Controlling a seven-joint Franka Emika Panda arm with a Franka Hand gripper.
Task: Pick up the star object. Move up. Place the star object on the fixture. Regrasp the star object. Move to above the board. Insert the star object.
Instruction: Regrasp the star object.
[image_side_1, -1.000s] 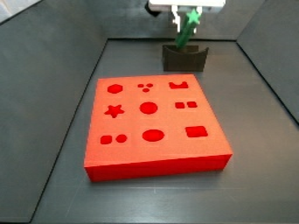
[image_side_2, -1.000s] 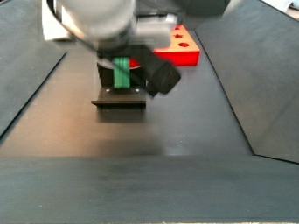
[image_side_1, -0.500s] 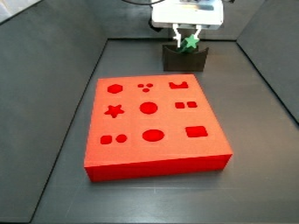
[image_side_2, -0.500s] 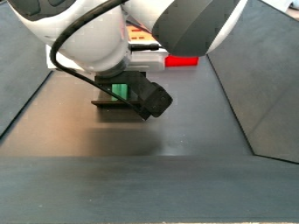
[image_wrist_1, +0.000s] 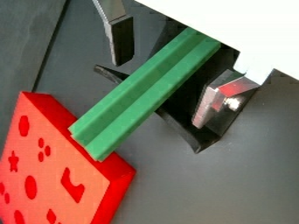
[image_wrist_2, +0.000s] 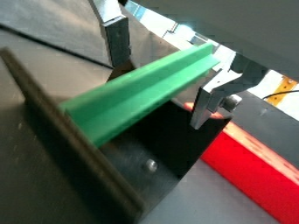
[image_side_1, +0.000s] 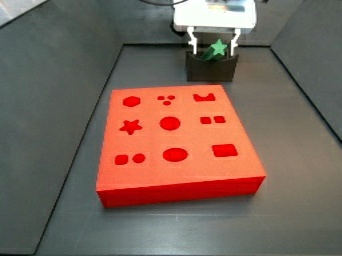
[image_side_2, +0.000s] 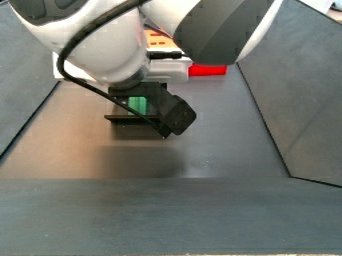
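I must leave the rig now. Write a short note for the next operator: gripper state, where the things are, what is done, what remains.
Gripper: at the fixture, fingers on both sides of the star object; they are open, not clamping it.
Star object: lying over the fixture's notch, star end visible in a side view.
Board: nearer the camera than the fixture in that view, star hole empty.
Done: pickup, placing on fixture.
Left: regrasp, move above board, insert.

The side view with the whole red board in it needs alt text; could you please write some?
The gripper has its open fingers on both sides of a green star peg, star end toward the camera, resting on the dark fixture at the far end of the floor. The red board with shaped cut-outs lies nearer the camera.
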